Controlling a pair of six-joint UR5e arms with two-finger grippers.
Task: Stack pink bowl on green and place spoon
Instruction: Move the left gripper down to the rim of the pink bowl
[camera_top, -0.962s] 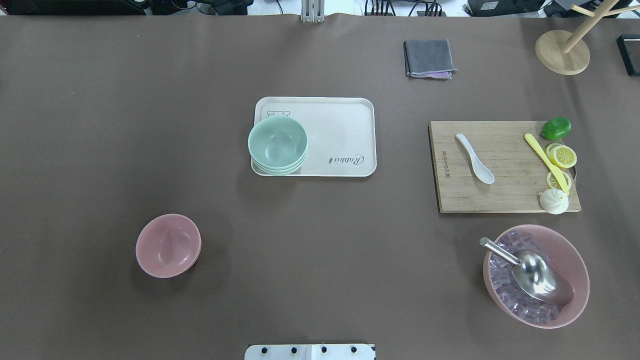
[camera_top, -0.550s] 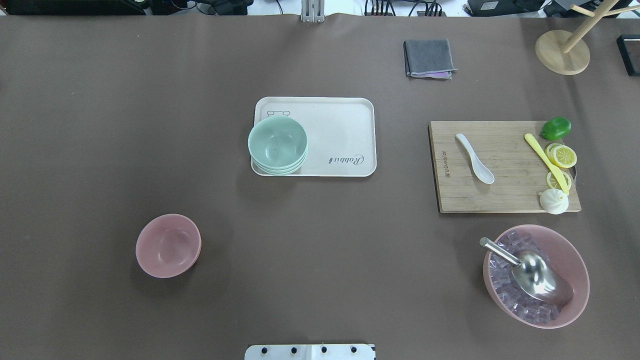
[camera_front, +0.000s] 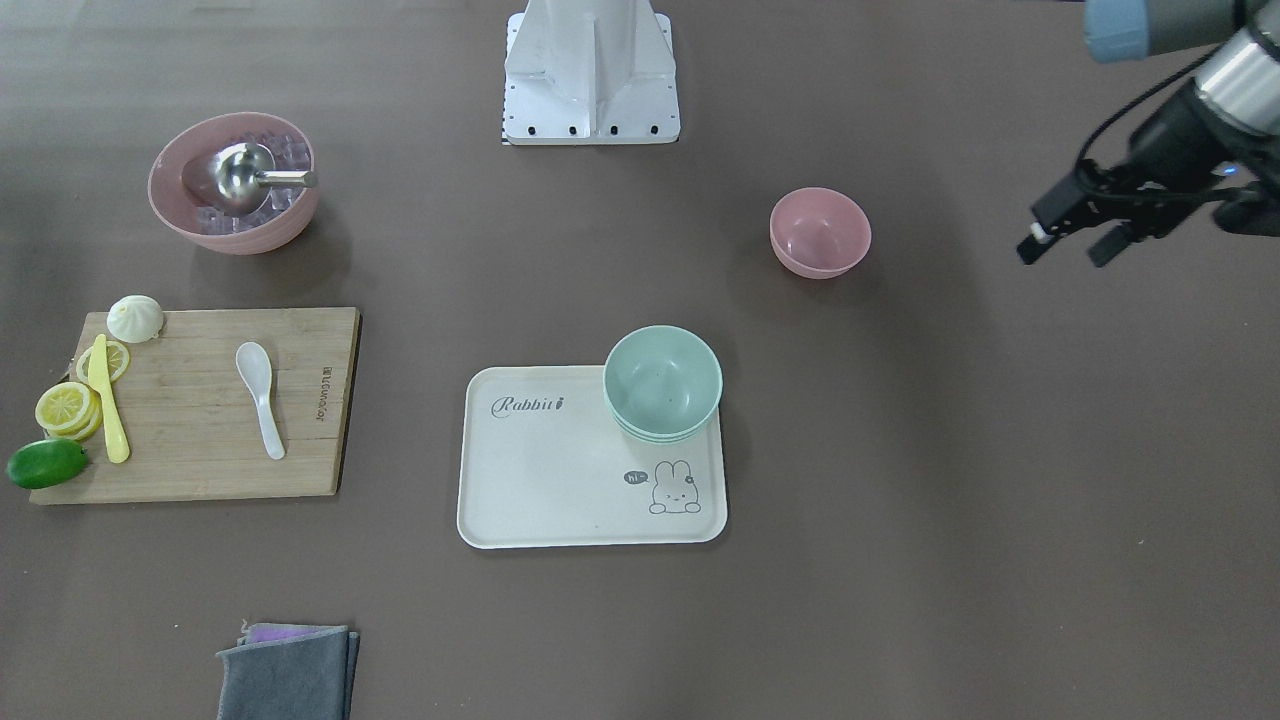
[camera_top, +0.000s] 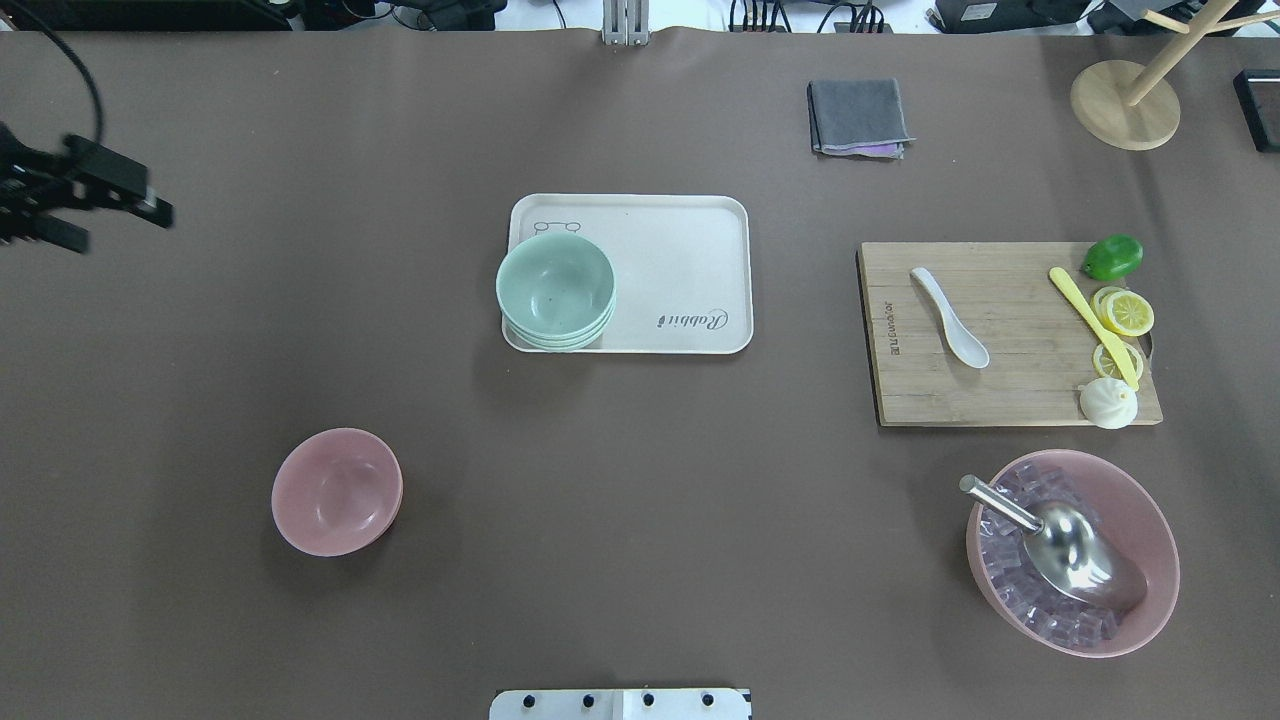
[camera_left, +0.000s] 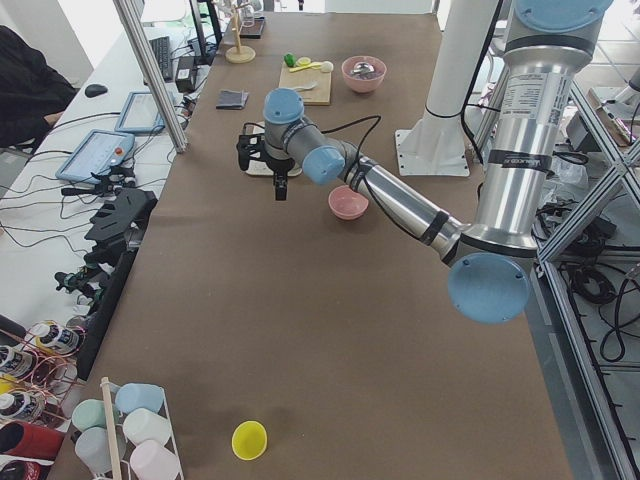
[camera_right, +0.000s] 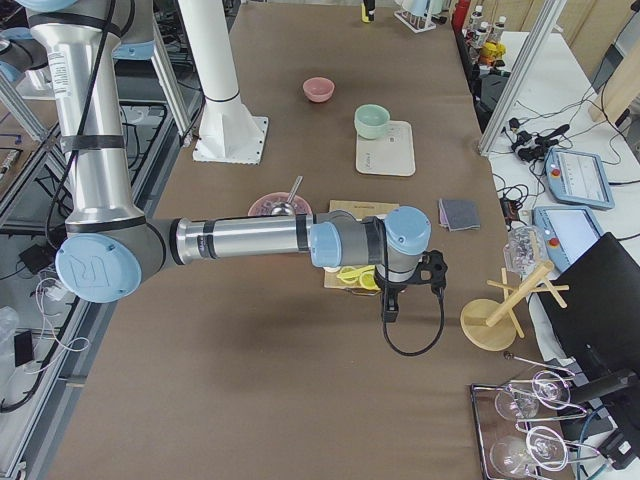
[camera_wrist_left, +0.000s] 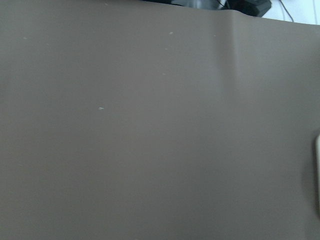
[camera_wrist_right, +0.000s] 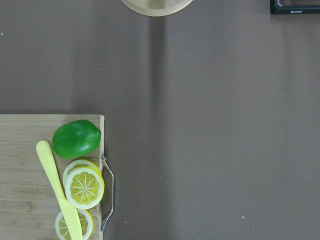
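Observation:
A small pink bowl (camera_top: 337, 490) stands empty on the brown table, front left; it also shows in the front-facing view (camera_front: 818, 232). A stack of green bowls (camera_top: 555, 290) sits on the left end of a white tray (camera_top: 680, 250). A white spoon (camera_top: 950, 318) lies on a wooden cutting board (camera_top: 1010, 395). My left gripper (camera_top: 120, 228) is open and empty above the table's far left edge, well away from the pink bowl. My right gripper (camera_right: 390, 305) shows only in the exterior right view, beyond the board's end; it is open.
A large pink bowl (camera_top: 1150, 530) holds ice cubes and a metal scoop (camera_top: 1060, 540). The board also carries a yellow knife (camera_top: 1090, 325), lemon slices (camera_top: 1125, 312), a lime (camera_top: 1112, 256) and a bun (camera_top: 1107, 402). A grey cloth (camera_top: 858, 115) and wooden stand (camera_top: 1125, 105) are at the back.
My left gripper has come into the overhead view at the left edge; it was out of view before. The bowls, tray and spoon have not moved.

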